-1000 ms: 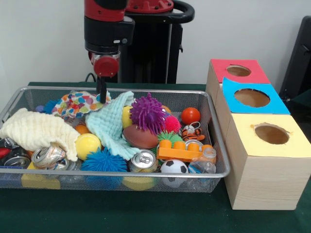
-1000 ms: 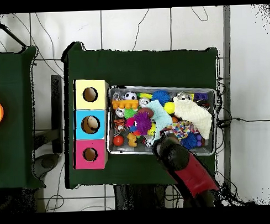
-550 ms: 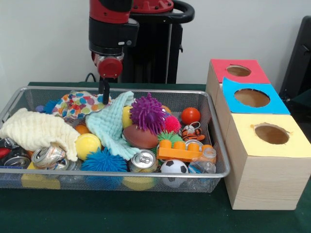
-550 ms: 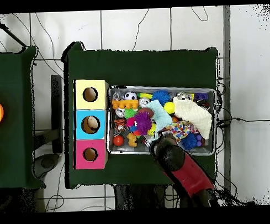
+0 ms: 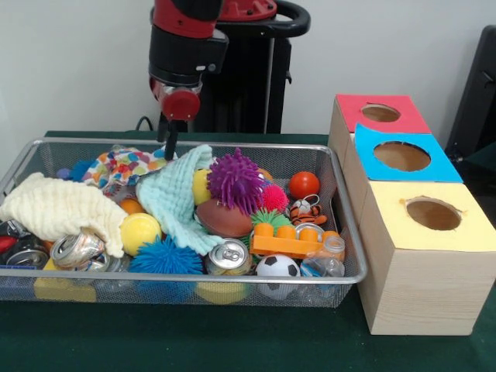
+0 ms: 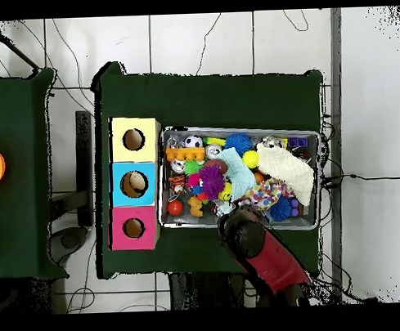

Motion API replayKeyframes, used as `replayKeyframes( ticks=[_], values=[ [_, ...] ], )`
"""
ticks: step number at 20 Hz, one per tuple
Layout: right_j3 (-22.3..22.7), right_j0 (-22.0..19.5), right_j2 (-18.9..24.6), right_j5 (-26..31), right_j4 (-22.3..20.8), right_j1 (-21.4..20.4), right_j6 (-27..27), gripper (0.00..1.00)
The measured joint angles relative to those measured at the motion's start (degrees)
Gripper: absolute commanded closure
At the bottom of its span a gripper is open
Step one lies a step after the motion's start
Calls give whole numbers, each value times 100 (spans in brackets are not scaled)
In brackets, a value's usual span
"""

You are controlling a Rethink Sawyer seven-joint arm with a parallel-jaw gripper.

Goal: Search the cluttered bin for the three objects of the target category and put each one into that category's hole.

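Observation:
The wire bin [image 5: 350, 236] is crowded with toys, cans and three cloths: a patterned cloth [image 5: 116, 167], a mint cloth [image 5: 174, 198] and a cream cloth [image 5: 58, 209]. My gripper [image 5: 168, 149] hangs over the bin's back rim, its dark fingers open at the upper right corner of the patterned cloth, which still lies mostly in the bin. Seen from overhead, the red arm [image 6: 259, 248] covers the gripper at the bin's [image 6: 319, 178] lower edge, next to the patterned cloth [image 6: 268, 192].
Three boxes with holes stand right of the bin: yellow [image 5: 418, 271] nearest, blue [image 5: 443, 167] in the middle, red [image 5: 404, 121] farthest. In the bin lie a purple spiky ball [image 5: 235, 180], a toy football [image 5: 225, 219], an orange brick [image 5: 293, 240] and cans [image 5: 229, 257].
The gripper has shifted right toward the bin's back rim. The patterned cloth is still bunched up.

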Motion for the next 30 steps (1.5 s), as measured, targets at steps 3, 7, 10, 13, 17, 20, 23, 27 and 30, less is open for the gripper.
replayKeyframes(
  ticks=[3,7,10,13,17,20,23,27,30],
  values=[
    [-2,9,-129,0,0,38,0,0],
    [-13,-38,-228,0,0,30,0,0],
    [-27,-143,-232,0,-2,19,0,0],
    [-44,-289,-226,-13,-48,14,0,0],
    [-73,-646,-129,-239,-245,15,0,0],
    [-89,-842,-26,-479,-375,17,0,0],
    [-96,-989,96,-756,-477,17,0,0],
    [-96,-1080,229,-1008,-530,17,0,0],
    [-97,-1132,334,-1141,-560,21,0,0]
  ],
)
